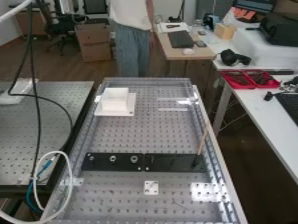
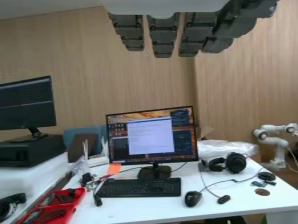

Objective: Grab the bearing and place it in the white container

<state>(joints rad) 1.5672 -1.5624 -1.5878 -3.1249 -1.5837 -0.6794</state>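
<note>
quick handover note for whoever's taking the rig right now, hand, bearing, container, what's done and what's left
Hand: open, fingers straight, nothing in them.
Bearing: three small round parts sit in a row on the left half of the black strip across the bench, as the high view has it; likely bearings, but I can't tell which one is meant.
Container: white, at the bench's far end, left side in the high view; its inside can't be made out.
Done: no grasp; no placing that I can confirm.
Left: pick the bearing, carry it to the container, set it in, let go.
</note>
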